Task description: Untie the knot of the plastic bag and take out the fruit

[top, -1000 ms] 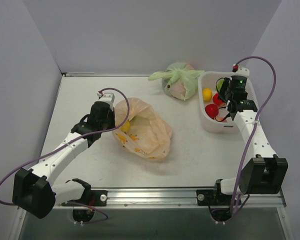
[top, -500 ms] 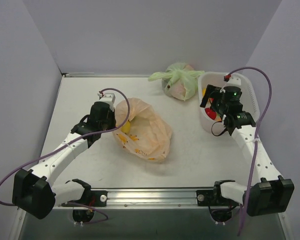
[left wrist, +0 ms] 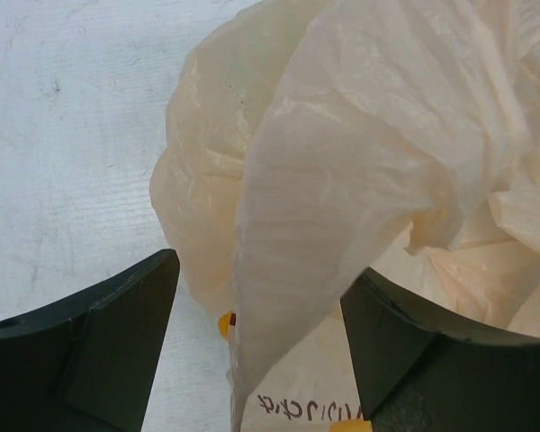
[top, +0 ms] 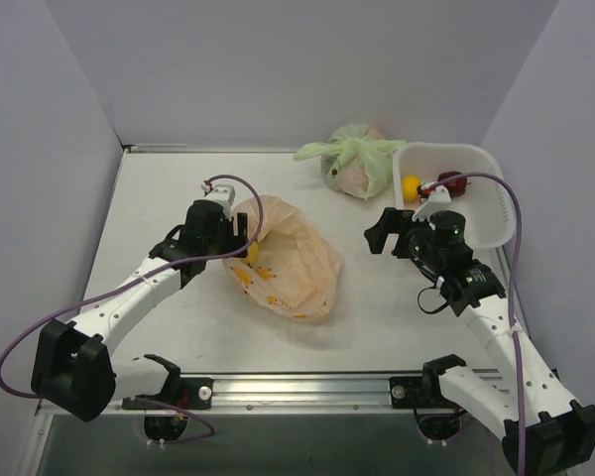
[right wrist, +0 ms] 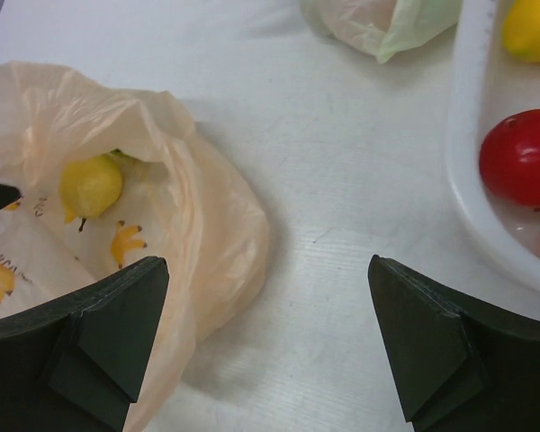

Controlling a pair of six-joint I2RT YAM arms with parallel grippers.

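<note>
You have a pale grey table (top: pixel 159 198) boxed in by plain lilac-grey walls (top: pixel 278 69) at left, far and right; a metal rail (top: pixel 307 382) runs along its near edge.

The bag (top: pixel 297 268) lies left of centre, crumpled, its mouth gaping toward the left; one yellow fruit (right wrist: pixel 90 184) sits just inside that mouth. At the far side a knotted green bag (top: pixel 357 159) rests just left of a white tub (top: pixel 481 213); the tub holds a red fruit (right wrist: pixel 522 157) and a yellow piece (right wrist: pixel 531 27).

Your left gripper (top: pixel 242 226) stands at the bag's left rim, jaws spread and released; a fold of film hangs in the gap between them. Your right gripper (top: pixel 377 230) hovers between bag and tub, jaws wide, grasping nothing; its arm covers the tub's near-left corner in the top view.

The film clouds whatever lies deeper in the bag; orange prints and fruit are hard to tell apart there. The left wrist view is filled with film in the middle and at right. The right wrist view cuts off the tub; a peach-coloured edge at its right border cannot be identified.
</note>
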